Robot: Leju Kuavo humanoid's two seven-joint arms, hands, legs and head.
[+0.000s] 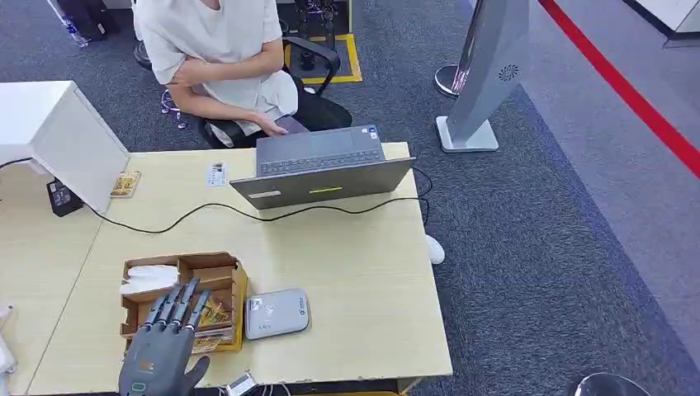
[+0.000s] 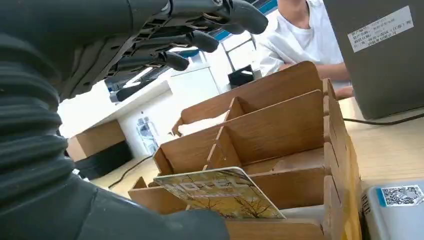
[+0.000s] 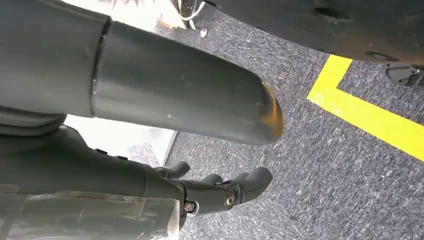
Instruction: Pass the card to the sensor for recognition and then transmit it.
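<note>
While the left hand (image 1: pixel 165 330) hovers spread and empty over the box (image 1: pixel 227 268), pickup is pending — the card (image 2: pixel 220 192) lies in its near compartment; next, pinch it, then reach the sensor (image 1: pixel 276 313).

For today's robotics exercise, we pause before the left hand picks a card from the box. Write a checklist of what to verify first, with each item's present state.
1. Left hand is open with fingers apart: ok.
2. Left hand is over the cardboard box: ok.
3. A card stands up in the box, reachable: ok.
4. Left hand grips the card: not ok, not yet touching.
5. Card reader lies beside the box, its top uncovered: ok.
6. Right hand holds nothing and hangs over the carpet: ok.
</note>
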